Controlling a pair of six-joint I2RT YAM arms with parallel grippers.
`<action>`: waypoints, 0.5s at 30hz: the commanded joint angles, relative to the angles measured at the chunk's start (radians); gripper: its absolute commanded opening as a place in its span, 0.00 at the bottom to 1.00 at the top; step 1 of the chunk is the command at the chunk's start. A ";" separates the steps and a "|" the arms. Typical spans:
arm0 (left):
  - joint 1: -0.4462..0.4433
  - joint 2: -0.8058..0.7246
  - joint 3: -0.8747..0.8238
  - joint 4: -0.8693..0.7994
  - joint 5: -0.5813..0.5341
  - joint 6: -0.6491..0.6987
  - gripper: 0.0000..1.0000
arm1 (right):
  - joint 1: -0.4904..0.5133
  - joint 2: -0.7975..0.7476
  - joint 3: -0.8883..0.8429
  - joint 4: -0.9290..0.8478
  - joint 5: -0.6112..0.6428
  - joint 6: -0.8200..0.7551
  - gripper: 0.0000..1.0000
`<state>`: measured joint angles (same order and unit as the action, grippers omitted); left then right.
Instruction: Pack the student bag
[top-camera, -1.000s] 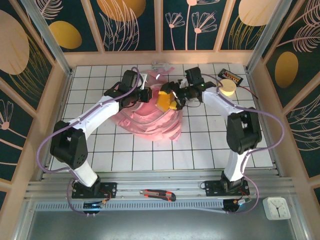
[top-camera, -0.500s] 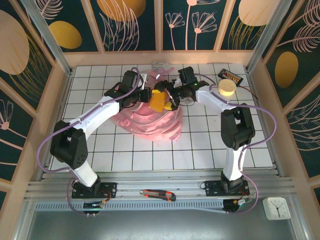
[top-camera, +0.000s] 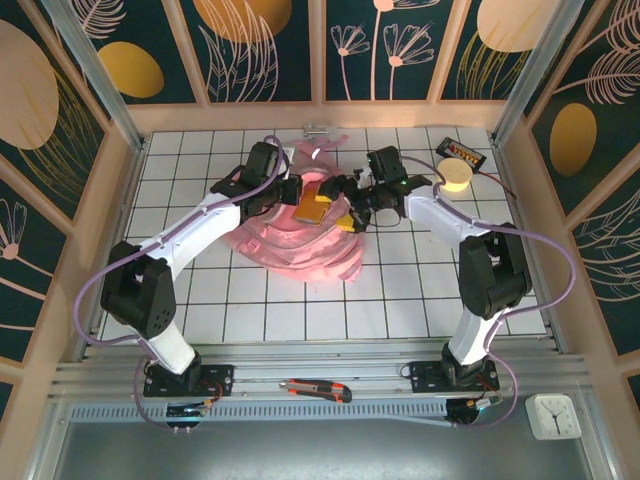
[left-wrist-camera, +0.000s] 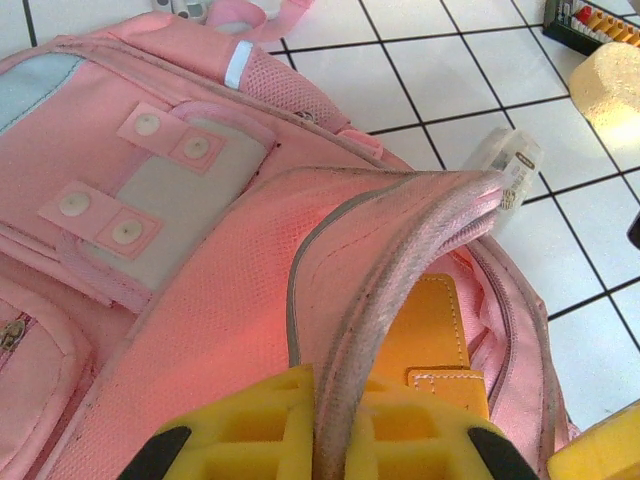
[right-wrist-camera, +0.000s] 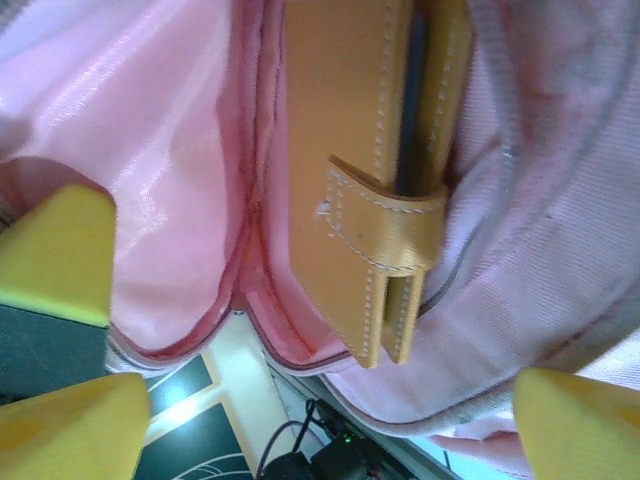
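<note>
- Student bag (top-camera: 300, 245): on the white tiled table (top-camera: 420, 290), centre of the top view and a little toward the upper edge. Its mouth is turned to the upper right.
- Change: a second ago the right gripper (top-camera: 343, 210) held the tan case (top-camera: 313, 203) just right of the bag's mouth. Half a second ago it had carried the case left, over the opening. Now the case lies in the opening and the gripper has drawn back to its right.
- Right wrist view: jaws spread wide, yellow fingers (right-wrist-camera: 60, 260) out at the frame edges, neither touching the case. The case rests against the glossy pink lining (right-wrist-camera: 170, 150).
- Left gripper (left-wrist-camera: 335, 430): pressed together, pinching the bag's piped rim (left-wrist-camera: 400, 250) and holding it up as before, so the mouth stays open.
- Reading: this item looks delivered and let go. The rim hold probably has to last for whatever goes in next.
- Unclear: how deep the case sits, since its far end runs off the top of the right wrist frame.
- Something dark sits between the case's flaps; I cannot identify it.
- From above, both arms cover the upper half of the bag.
</note>
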<state>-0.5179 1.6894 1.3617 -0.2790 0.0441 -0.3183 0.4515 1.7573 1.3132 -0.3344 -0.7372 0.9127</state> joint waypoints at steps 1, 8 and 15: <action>0.004 -0.035 0.031 0.099 0.003 0.003 0.00 | -0.003 -0.030 -0.029 0.029 0.023 -0.026 0.77; 0.004 -0.044 0.017 0.112 0.037 0.004 0.00 | 0.033 0.036 0.025 0.096 0.008 0.007 0.32; 0.005 -0.060 -0.007 0.123 0.053 -0.003 0.00 | 0.067 0.125 0.096 0.076 0.006 0.013 0.25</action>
<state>-0.5171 1.6878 1.3567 -0.2684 0.0711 -0.3187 0.5091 1.8473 1.3716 -0.2657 -0.7269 0.9226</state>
